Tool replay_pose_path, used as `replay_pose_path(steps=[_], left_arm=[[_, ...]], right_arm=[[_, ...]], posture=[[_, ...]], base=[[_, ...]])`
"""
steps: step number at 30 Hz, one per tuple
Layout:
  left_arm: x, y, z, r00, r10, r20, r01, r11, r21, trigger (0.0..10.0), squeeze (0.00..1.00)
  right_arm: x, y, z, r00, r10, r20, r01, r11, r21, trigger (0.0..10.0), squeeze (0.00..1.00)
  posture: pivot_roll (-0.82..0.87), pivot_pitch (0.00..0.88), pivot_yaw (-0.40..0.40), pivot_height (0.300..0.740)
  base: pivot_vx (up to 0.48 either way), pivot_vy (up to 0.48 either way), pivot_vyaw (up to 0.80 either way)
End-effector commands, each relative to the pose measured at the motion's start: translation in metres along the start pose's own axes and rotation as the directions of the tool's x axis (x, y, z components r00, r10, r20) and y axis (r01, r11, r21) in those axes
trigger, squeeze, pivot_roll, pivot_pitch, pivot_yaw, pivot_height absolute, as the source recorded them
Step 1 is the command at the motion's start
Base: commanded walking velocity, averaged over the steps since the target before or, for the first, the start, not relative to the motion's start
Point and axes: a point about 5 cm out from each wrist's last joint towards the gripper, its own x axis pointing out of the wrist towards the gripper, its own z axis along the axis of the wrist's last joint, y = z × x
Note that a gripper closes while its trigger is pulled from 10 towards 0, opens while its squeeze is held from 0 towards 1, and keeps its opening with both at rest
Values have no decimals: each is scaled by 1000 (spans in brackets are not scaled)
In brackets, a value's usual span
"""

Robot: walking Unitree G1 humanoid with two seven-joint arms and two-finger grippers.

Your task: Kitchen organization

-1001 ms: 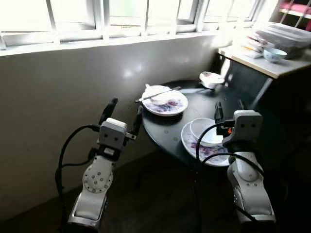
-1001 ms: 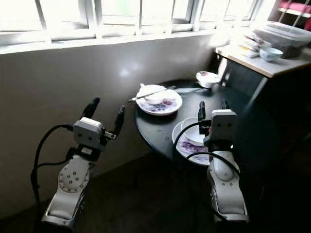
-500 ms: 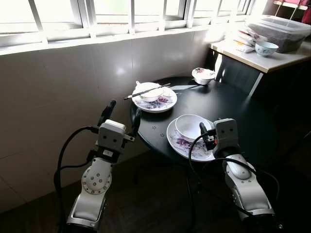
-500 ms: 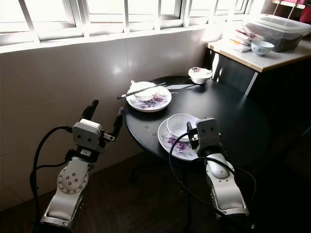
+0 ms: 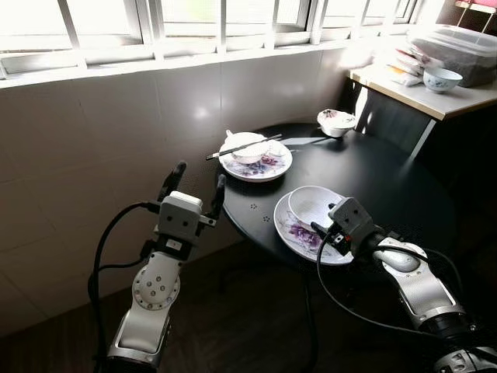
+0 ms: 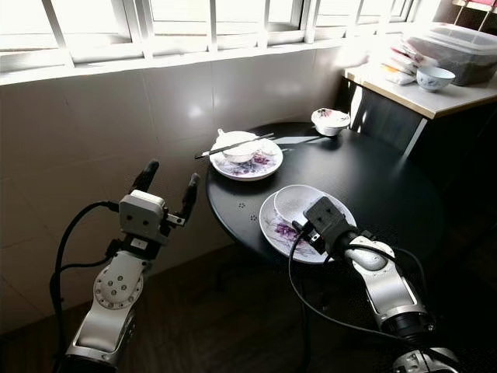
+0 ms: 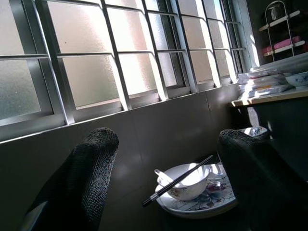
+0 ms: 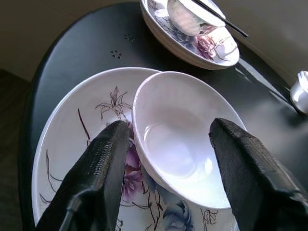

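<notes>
Right gripper (image 8: 166, 159) poised over the near bowl, fingers spread

The white bowl (image 5: 312, 207) sits on a floral plate (image 5: 299, 233) at the near edge of the round black table (image 5: 380, 175). Left gripper (image 5: 196, 180) hangs beside the table, fingers apart. Farther off, chopsticks (image 5: 247, 146) lie across a second bowl (image 5: 251, 152) on its plate (image 5: 268, 166).

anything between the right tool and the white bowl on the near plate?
Nothing visible. The right tool is open over the near plate, fingers either side of the white bowl, with no object between them.
</notes>
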Motion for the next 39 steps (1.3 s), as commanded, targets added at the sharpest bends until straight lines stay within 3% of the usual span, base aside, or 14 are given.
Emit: replay_pose_path(steps=[1,4,15,26,39], left_arm=[[2,-2,0,1000,-3,-7,3,1000,3,10000,0],[2,0,-1,1000,2,-8,-2,1000,6,10000,0],[4,1,-1,1000,6,-12,-6,1000,14,10000,0],[2,5,-1,1000,16,-20,-15,1000,27,10000,0],[1,6,-3,999,19,-35,-18,999,34,10000,0]], right_arm=[[1,-5,1,999,38,-7,-38,999,-38,10000,0],[5,-12,8,997,71,5,-71,997,-37,10000,0],[13,-33,-4,981,147,-123,-146,989,19,10000,0],[16,-31,-9,969,183,-167,-180,983,33,10000,0],[11,-21,-31,937,192,-291,-200,980,0,10000,0]], posture=[[2,0,-68,740],[9,0,-71,740],[29,0,-70,740],[47,0,-75,740],[58,0,-78,740]], base=[[0,0,0],[0,0,0],[0,0,0],[0,0,0],[0,0,0]])
